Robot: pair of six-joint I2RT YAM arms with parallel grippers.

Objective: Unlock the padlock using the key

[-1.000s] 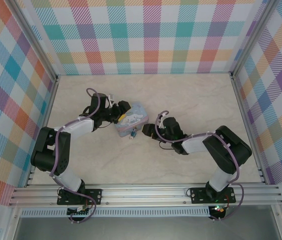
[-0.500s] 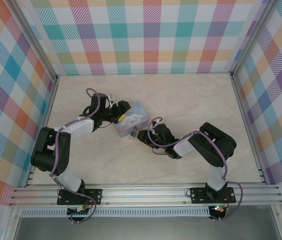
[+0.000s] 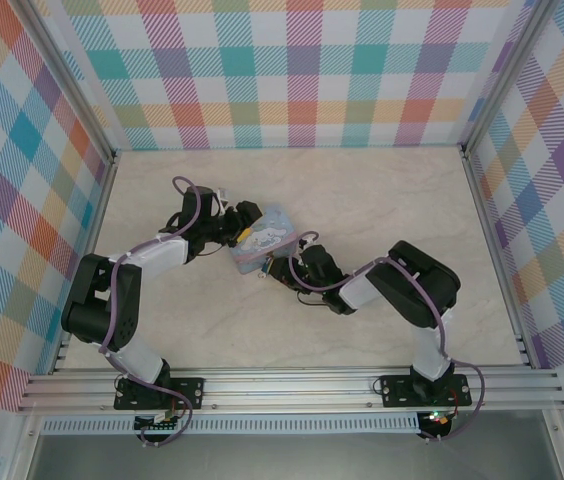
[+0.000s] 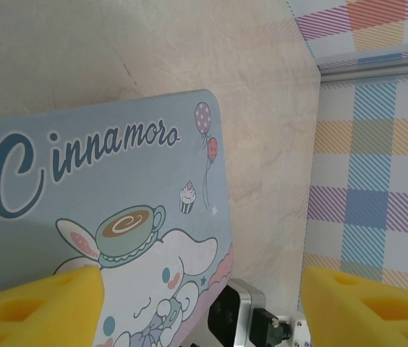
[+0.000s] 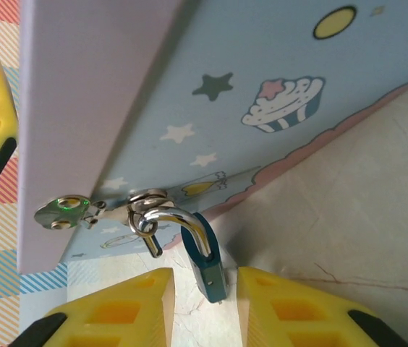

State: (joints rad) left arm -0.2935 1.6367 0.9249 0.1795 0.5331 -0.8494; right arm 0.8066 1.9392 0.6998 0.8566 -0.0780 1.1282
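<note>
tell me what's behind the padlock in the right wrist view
The pale blue tin, its hasp ring threaded by the padlock shackle, and the marble table. The tin's inside is hidden.

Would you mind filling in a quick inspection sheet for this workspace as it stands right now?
Surface: pale marbled table, flat.
Job's things: teal padlock hangs by its silvery shackle from the hasp ring of the cartoon tin; the shackle looks open.
Clutter: nothing seen.
Grippers: right claw closing, one yellow finger on each side of the padlock body; left claw open, fingers spread wide at the tin's printed lid.
Cables: purple cables run along both arms, looping near the wrists.
Surroundings: plaid walls on three sides; aluminium rail at the near edge.
</note>
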